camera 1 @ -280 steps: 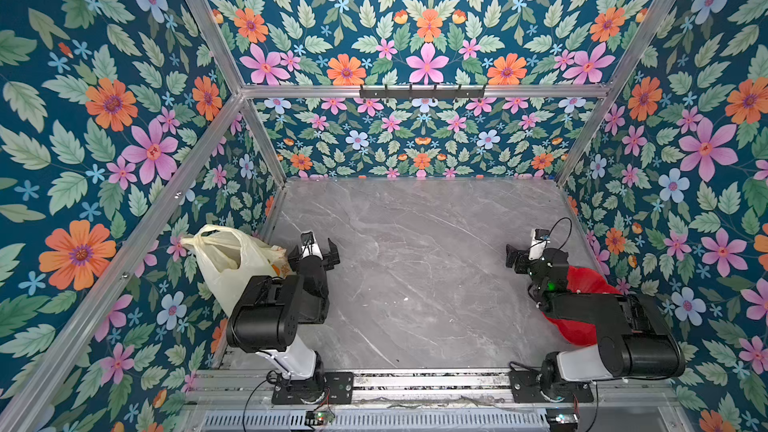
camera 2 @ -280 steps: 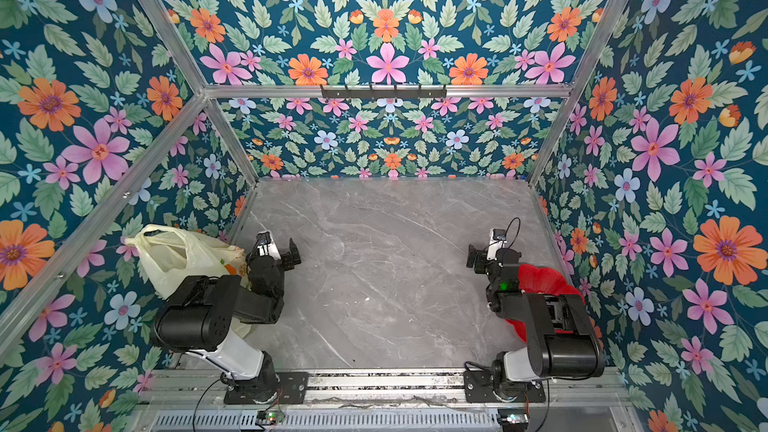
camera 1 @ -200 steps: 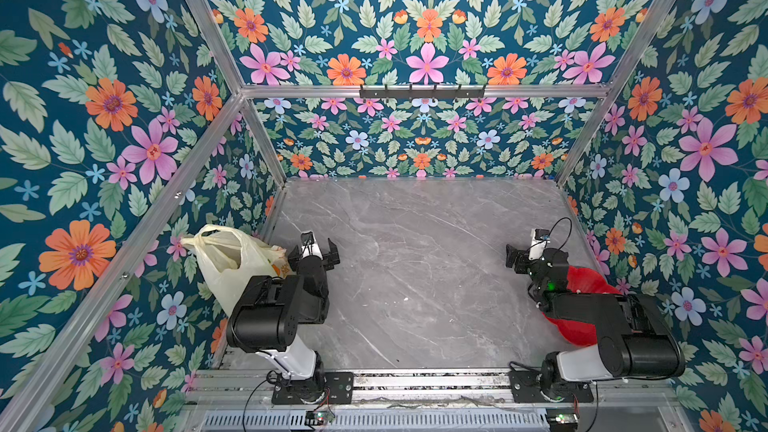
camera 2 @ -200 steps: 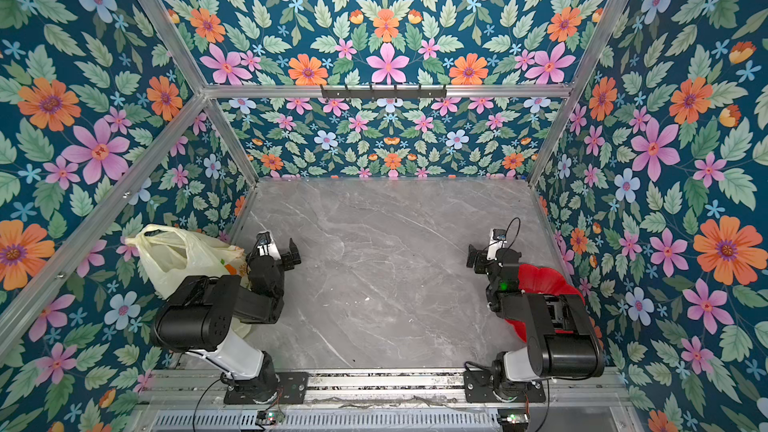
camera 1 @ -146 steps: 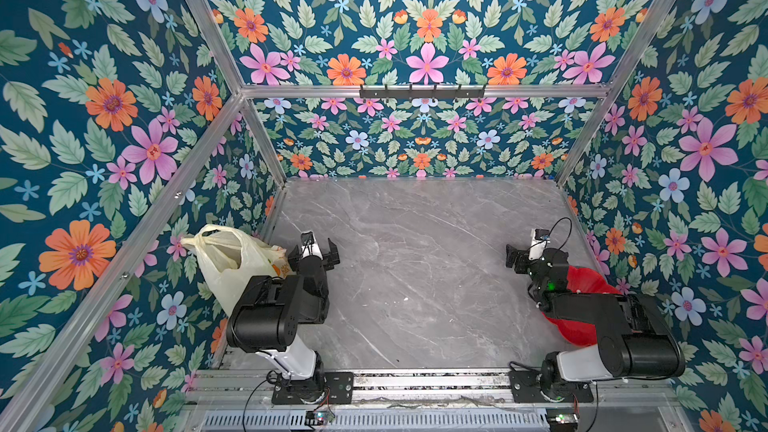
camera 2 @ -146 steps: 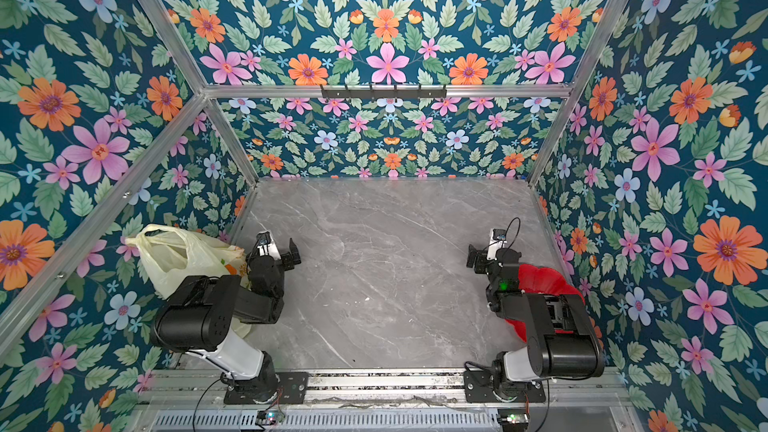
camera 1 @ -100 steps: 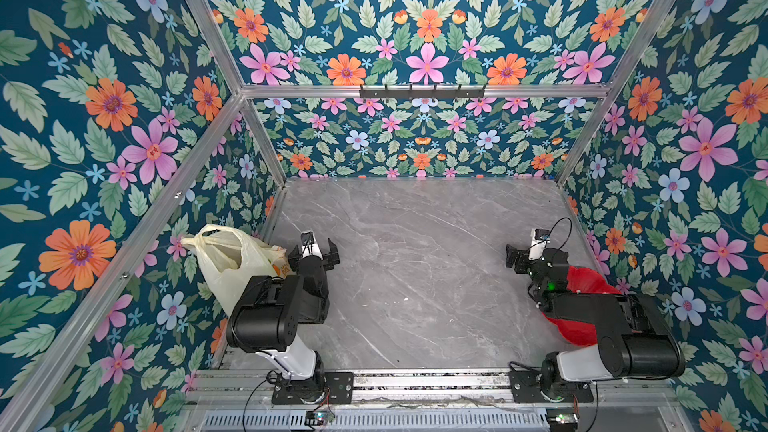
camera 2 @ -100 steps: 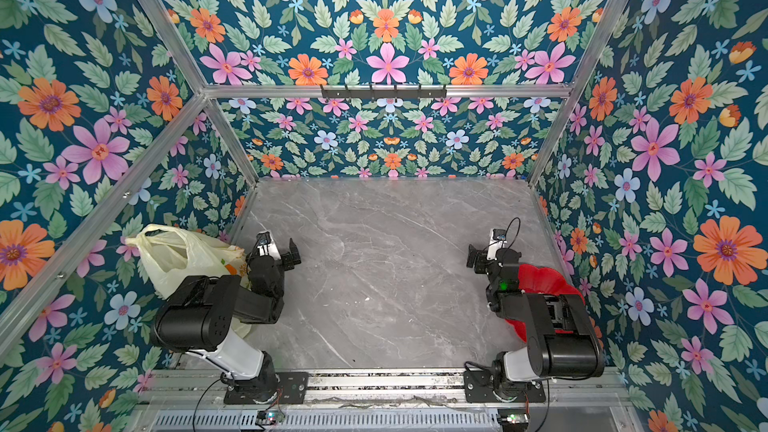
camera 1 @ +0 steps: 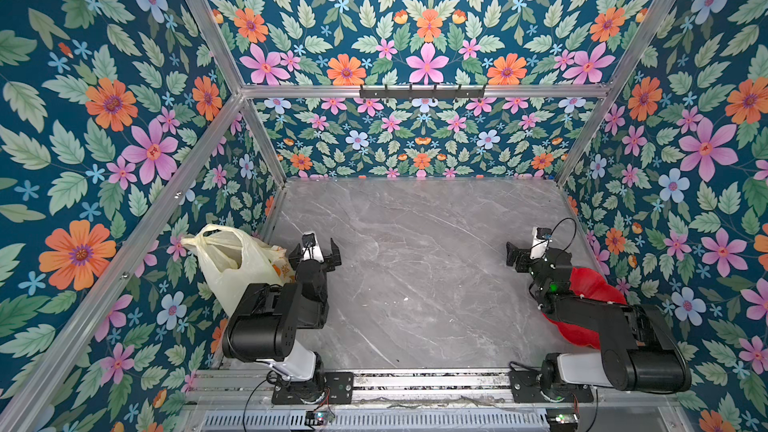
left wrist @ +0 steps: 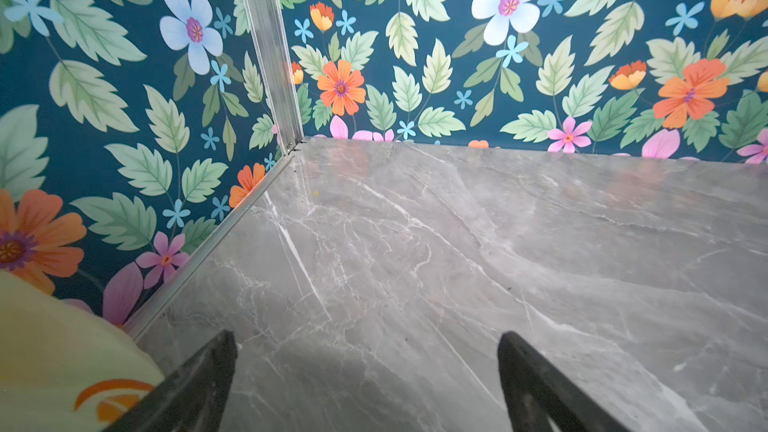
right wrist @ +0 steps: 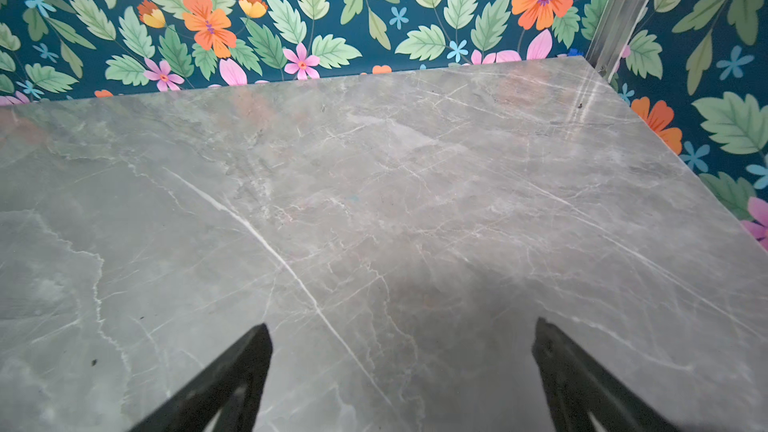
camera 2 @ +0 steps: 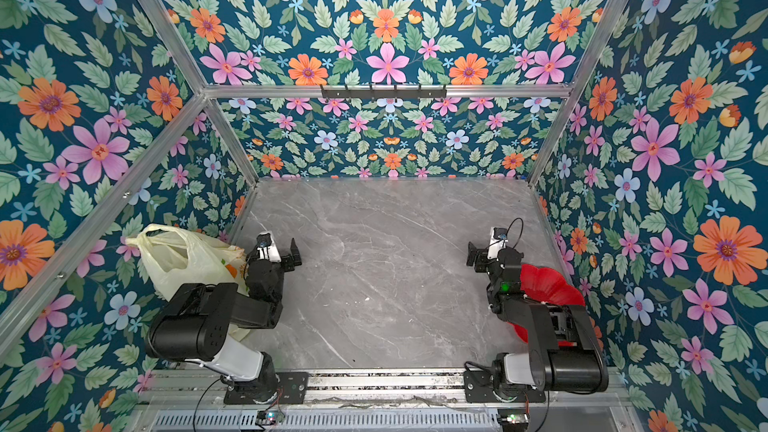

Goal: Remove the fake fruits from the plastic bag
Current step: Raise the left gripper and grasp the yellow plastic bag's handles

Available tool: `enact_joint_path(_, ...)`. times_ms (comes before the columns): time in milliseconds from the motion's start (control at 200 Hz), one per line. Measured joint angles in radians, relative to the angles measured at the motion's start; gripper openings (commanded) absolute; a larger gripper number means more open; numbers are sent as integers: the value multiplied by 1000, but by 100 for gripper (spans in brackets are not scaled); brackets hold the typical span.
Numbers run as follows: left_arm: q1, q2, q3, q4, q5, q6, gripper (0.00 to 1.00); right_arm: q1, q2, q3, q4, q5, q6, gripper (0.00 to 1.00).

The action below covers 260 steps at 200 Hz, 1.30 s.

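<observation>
Plastic bag (camera 1: 228, 270) half behind left arm (camera 1: 266, 322)

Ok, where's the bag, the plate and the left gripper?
bag (camera 1: 232, 272), in a top view, its bulging middle.
plate (camera 2: 548, 284), in a top view, its bare surface.
left gripper (camera 1: 316, 249), in a top view, between its fingertips.

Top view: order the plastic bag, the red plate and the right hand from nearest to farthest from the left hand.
1. plastic bag: right beside the left hand, at the table's left edge.
2. right hand: across the table, on the right side.
3. red plate: just beyond the right hand, at the right edge.
</observation>
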Motion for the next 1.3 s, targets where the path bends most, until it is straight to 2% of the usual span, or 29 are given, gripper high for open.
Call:
enact_joint_path(255,-80,-254,80,-223,-40,19,100,9,-259,60,-232,-34,6,99)
enact_joint_path(455,-84,-390,323,-558,24,-148,100,12,-514,163,-477,-103,91,99)
enact_joint_path(530,-85,-406,443,-716,68,-210,100,14,-569,225,-595,-46,167,99)
enact_joint_path(695,-84,-408,713,-1083,73,-352,100,8,-633,352,-893,154,369,99)
enact_joint_path(805,-84,-414,878,-1278,129,-375,100,2,-654,373,-1009,191,449,99)
enact_joint_path(900,-86,-470,925,-1367,154,-400,100,2,-660,375,-1055,184,486,99)
enact_joint_path(1025,-82,-591,922,-1443,95,-457,100,2,-652,378,-1065,159,508,99)
enact_joint_path(1105,-82,-611,985,-1513,52,-467,100,1,-639,389,-1072,148,512,99)
enact_joint_path(1205,-85,-593,1104,-1646,-75,-507,100,1,-628,403,-1081,123,519,99)
enact_joint_path(1300,-82,-606,1143,-1780,-219,-562,100,1,-616,406,-1083,100,519,99)
